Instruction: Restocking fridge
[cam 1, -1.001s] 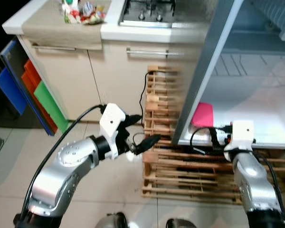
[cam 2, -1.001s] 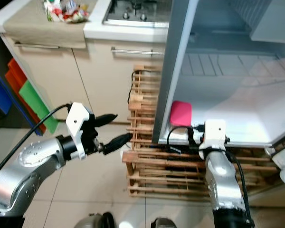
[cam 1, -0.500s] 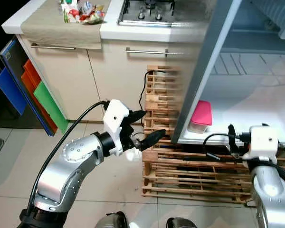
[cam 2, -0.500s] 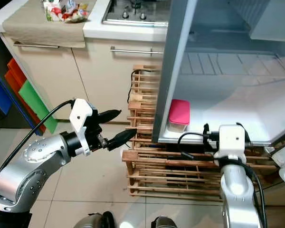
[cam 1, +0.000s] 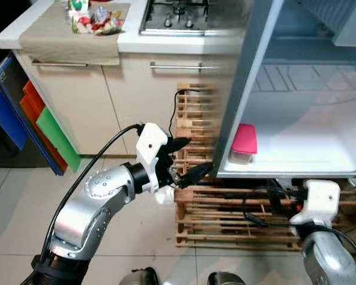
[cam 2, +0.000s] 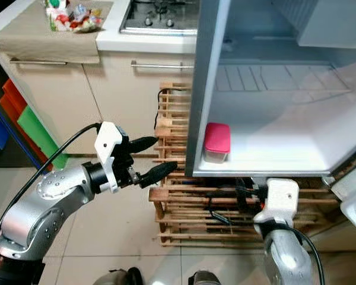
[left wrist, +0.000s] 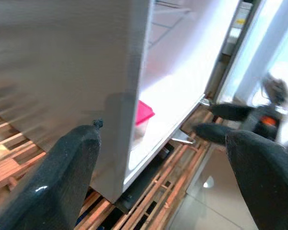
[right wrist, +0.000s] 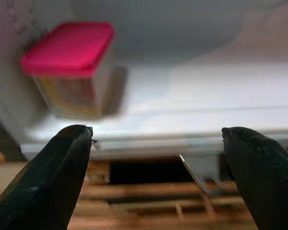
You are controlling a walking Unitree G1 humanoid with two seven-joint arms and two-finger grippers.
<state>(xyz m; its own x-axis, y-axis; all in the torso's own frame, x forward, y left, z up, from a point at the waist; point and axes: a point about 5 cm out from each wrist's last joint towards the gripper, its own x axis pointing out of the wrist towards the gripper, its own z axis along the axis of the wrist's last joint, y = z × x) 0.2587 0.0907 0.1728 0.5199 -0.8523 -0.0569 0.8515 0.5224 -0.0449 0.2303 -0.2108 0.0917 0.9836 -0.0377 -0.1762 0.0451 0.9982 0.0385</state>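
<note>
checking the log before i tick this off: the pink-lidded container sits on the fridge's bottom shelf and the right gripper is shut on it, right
Not quite. The pink-lidded container does sit on the fridge's bottom shelf, but the right gripper is open and apart from it, below the shelf edge. The right wrist view shows its fingers spread wide with the container beyond them, untouched.
</note>
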